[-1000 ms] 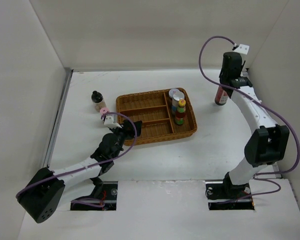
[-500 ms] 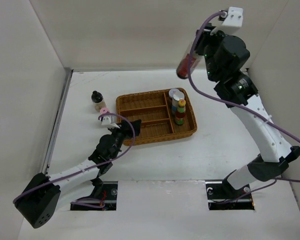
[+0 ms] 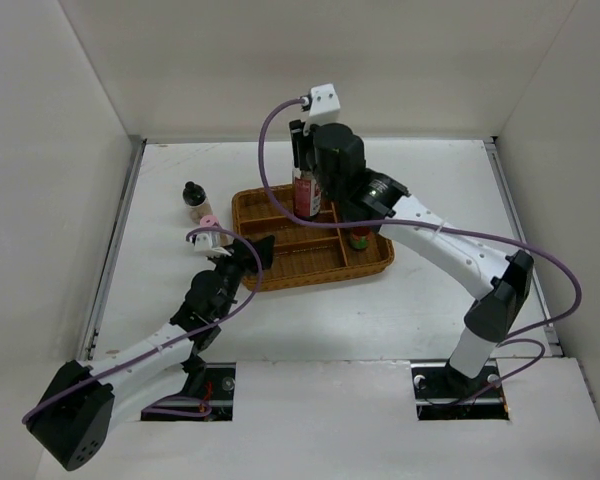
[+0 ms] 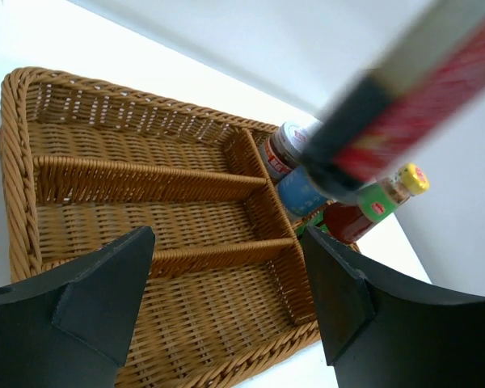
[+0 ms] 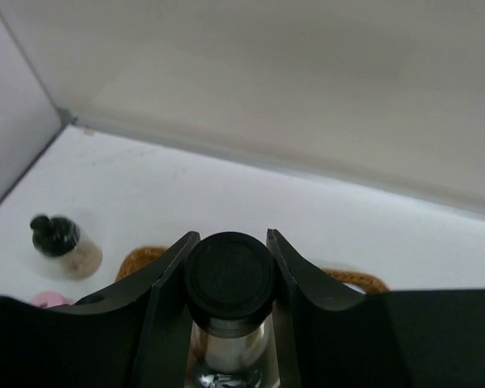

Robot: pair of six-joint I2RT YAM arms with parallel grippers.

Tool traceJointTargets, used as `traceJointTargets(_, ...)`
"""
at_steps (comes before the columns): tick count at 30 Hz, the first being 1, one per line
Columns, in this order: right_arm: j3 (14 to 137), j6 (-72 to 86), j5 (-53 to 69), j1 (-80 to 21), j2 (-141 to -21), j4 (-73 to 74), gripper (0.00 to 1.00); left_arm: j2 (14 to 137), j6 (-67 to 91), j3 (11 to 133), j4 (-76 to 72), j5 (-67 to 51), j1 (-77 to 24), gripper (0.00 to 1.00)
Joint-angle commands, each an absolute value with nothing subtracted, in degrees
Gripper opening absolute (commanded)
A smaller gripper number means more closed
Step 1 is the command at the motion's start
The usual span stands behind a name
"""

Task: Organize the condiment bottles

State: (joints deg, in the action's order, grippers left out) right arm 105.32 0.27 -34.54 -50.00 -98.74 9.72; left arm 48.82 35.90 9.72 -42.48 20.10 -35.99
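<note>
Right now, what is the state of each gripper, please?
Left gripper: open, holding nothing.
Right gripper: closed on the tall dark-red bottle.

I see a white counter with a brown wicker tray sitting mid-back. Left of the tray, directly on the counter: black-capped tan jar, upright, and tiny pink-capped jar just beside it, nearer me.

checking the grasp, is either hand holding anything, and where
Right hand grips the dark-red bottle by its black-capped top; left hand holds nothing.
</note>
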Motion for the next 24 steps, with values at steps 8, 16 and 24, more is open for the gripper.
traceJointTargets(8,99.1,3.3,-35.3,-50.3,-97.6,-5.3,0.26,49.9,36.6,9.3,-43.9,19.8,-35.6,0.73)
traceJointTargets(16,91.8,6.1,-35.2,-50.1,-96.4,-5.4,0.26,49.8,36.8,9.4,-44.0,19.6,-35.7,0.73)
traceJointTargets(24,85.7,7.7,-35.3,-49.4,-94.5,-7.2,0.26,50.2,36.9,9.6,-44.1,19.6,-36.1,0.73)
